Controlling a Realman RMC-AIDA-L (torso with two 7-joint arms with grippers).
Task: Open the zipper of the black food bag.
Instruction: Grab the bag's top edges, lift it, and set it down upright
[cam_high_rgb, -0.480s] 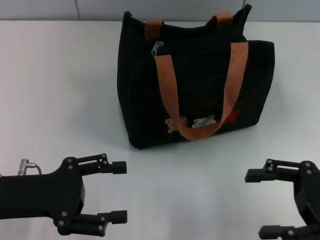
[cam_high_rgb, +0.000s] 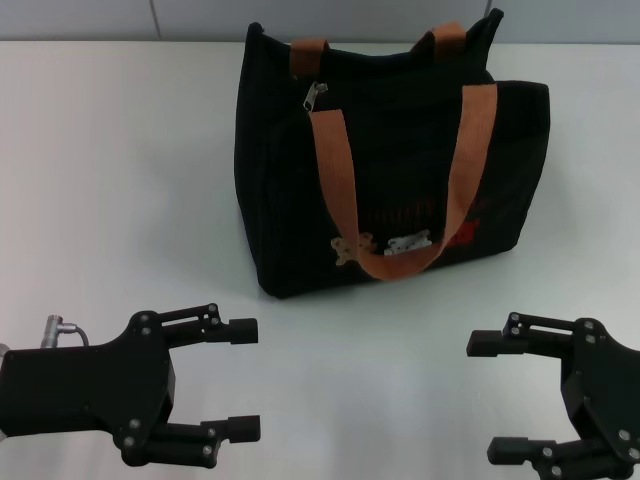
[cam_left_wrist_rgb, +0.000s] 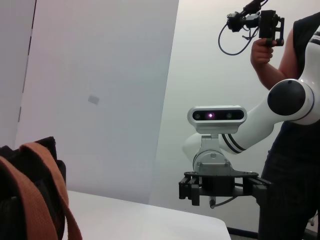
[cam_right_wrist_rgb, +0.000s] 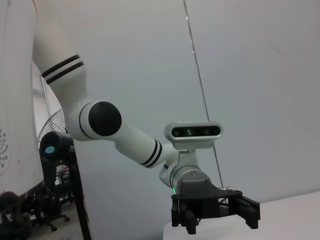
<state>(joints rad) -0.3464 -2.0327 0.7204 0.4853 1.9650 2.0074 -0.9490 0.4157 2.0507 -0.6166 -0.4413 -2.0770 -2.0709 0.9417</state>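
two hands sit nearest in the head view, low over the white worktop: the left hand (cam_high_rgb: 238, 378) at about 7 o'clock, the right hand (cam_high_rgb: 490, 398) at about 5 o'clock, both with fingers spread wide and holding nothing, each well apart from the bag.

beyond them, around centre and toward 12 o'clock, the black food bag (cam_high_rgb: 385, 160) stands upright on the worktop (cam_high_rgb: 110, 190), a boxy tote of matte woven fabric. the near orange-brown webbing handle (cam_high_rgb: 400, 190) droops flat down its front over small tan and white patches and red print. the zipper (cam_high_rgb: 400, 75) runs along the top edge, shut as far as can be seen, its small silver metal pull tab (cam_high_rgb: 314, 96) lying at the bag's 11 o'clock corner.

the bag looks soft and light, likely to slide or buckle when tugged, so one hand should probably steady the fabric while the other pinches the thin, slippery tab.
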